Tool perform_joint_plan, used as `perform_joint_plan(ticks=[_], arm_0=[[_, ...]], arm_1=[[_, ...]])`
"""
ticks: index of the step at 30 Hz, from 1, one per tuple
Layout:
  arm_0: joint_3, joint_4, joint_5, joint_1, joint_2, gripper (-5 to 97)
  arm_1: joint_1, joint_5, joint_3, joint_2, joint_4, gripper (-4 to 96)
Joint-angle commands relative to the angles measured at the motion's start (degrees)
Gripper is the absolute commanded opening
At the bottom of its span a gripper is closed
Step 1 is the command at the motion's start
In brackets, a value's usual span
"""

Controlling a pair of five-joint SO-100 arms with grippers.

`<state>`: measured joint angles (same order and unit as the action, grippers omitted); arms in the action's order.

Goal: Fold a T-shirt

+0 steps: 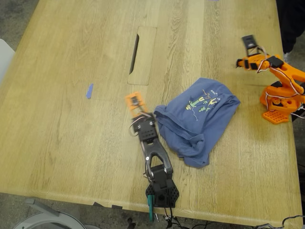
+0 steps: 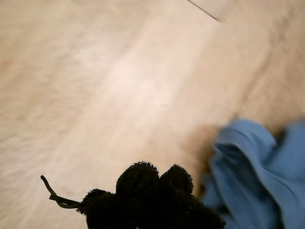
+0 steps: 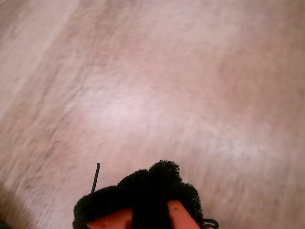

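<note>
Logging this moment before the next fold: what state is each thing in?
T-shirt: crumpled in a loose heap on the table, print facing up, not folded flat.
First claw: beside the shirt's edge, holding nothing; open or shut not clear.
Second claw: over bare wood, away from the shirt, holding nothing.
Table: cable slot lid closed.

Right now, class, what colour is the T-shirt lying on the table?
The T-shirt is slate blue with a small green-and-yellow print, clearest in the exterior view.
</note>
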<state>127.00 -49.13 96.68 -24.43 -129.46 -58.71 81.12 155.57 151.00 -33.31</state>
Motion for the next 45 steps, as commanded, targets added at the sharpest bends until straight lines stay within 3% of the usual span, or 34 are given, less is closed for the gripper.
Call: perform_joint_plan(ticks=[1,8,15,22,28,31,33,38,45], arm_0=[[1.1,-0.4,0.2,-9.1,-6.9,0],[11.6,-1.5,0.4,-27.6,-16.0,0],[23.4,-6.0,1.1,-49.5,-31.1,0],[33.4,-19.7,2.1,-63.0,-50.9,0],[41.1,-30.8,4.9,-64.3,-71.5,0],[40.9,-30.8,4.4,-64.2,-70.8,0],[40.8,-30.5,3.8,-63.6,-71.0,0],[43.3,-29.1,-3.4,-65.5,-77.3,0],[46.3,-30.7,-3.1,-65.7,-77.3,0]], arm_1=[[-7.6,0.4,2.3,4.7,-0.4,1.1],[-25.1,1.0,13.8,17.0,-2.4,0.5],[-40.7,1.0,25.8,44.0,-23.1,1.4],[-51.5,1.4,27.2,44.0,-29.9,0.4],[-55.0,1.6,30.8,44.1,-32.4,0.3],[-54.0,1.6,31.4,44.1,-33.7,0.3],[-53.9,4.7,31.4,44.1,-36.7,0.3],[-54.0,5.3,31.4,44.1,-38.1,0.4],[-54.6,7.2,31.6,44.1,-38.0,1.3]])
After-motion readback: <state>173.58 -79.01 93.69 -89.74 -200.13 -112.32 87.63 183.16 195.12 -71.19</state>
